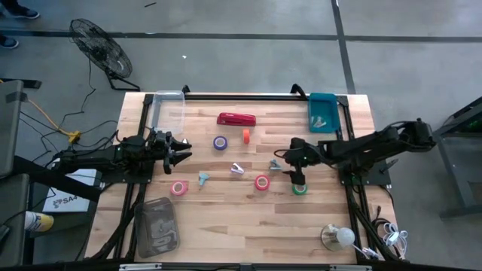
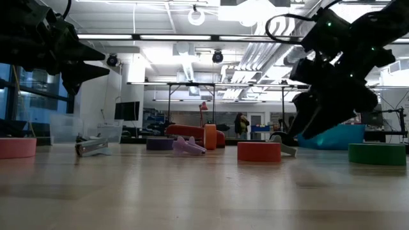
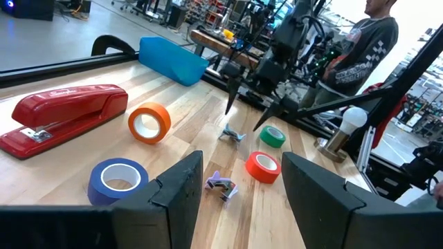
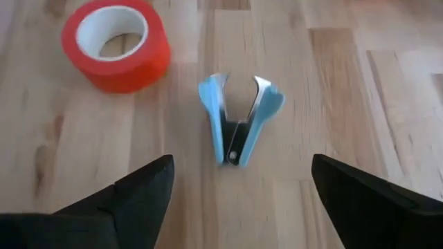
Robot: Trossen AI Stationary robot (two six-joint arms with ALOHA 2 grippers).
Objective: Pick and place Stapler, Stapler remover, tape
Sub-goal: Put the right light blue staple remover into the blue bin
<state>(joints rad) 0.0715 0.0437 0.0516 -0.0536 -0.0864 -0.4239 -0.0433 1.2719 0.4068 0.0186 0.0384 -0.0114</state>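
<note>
The red stapler (image 1: 236,119) lies flat at the table's far middle. Tape rolls lie flat on the wood: purple (image 1: 220,142), pink (image 1: 178,187), red (image 1: 261,182) and green (image 1: 300,188); an orange one stands on its edge. A blue staple remover (image 4: 239,121) lies jaws-open between the red and green rolls. My right gripper (image 4: 239,173) slants down just over it, open, a finger on either side, touching nothing. Two more removers (image 1: 238,169) (image 1: 203,178) lie nearer the middle. My left gripper (image 1: 181,150) waits level at the left, open and holding nothing.
A blue bin (image 1: 322,111) stands at the far right corner and a clear tub (image 1: 167,109) at the far left. A clear lidded box (image 1: 157,226) sits near left, a lamp (image 1: 339,237) near right. A person (image 3: 360,48) stands beyond the table.
</note>
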